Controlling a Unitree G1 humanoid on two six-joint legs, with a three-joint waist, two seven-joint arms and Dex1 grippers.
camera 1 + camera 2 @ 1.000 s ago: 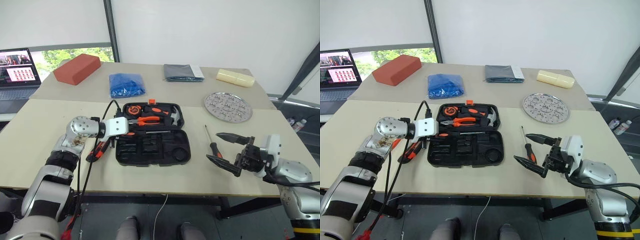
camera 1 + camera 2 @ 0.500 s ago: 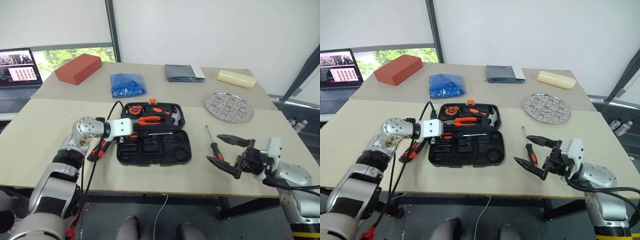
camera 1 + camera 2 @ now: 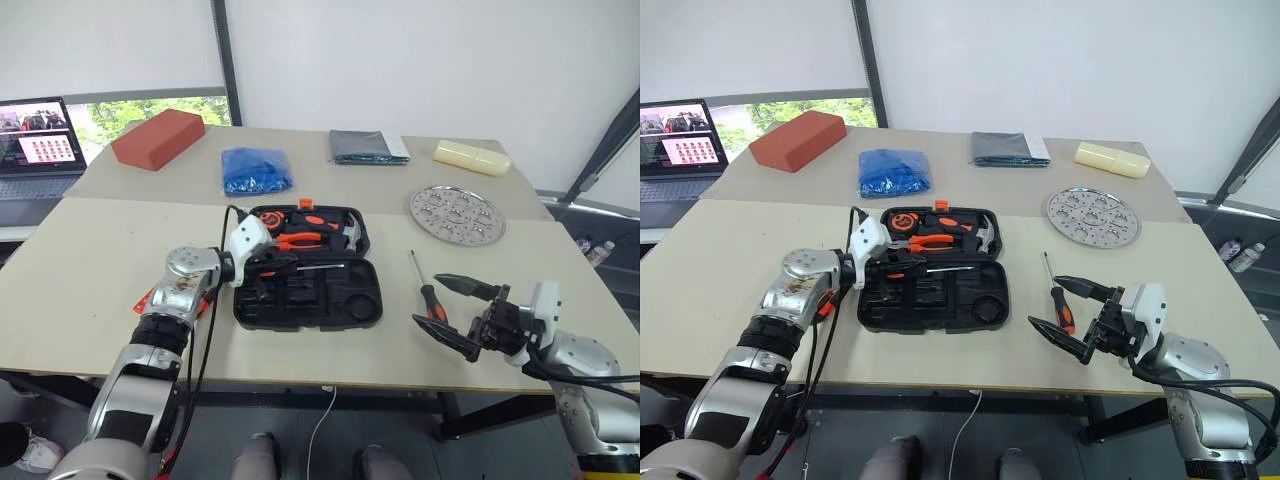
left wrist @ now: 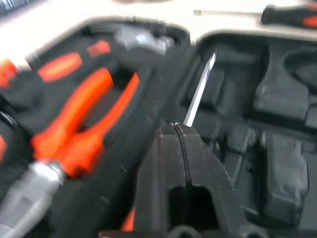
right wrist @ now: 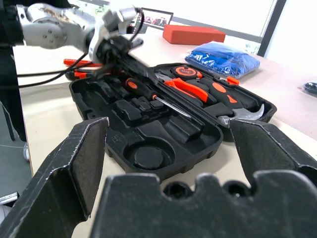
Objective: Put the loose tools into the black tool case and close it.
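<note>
Case [image 3: 320,300] open mid-table; I see left gripper [image 4: 181,144] pressed together over its hinge, own fingers hiding screwdriver [image 5: 151,95] handle. Right gripper [image 3: 455,310] spread, empty, right of case; second screwdriver [image 3: 425,288] between. Other tools left of case, arm-hidden.
</note>
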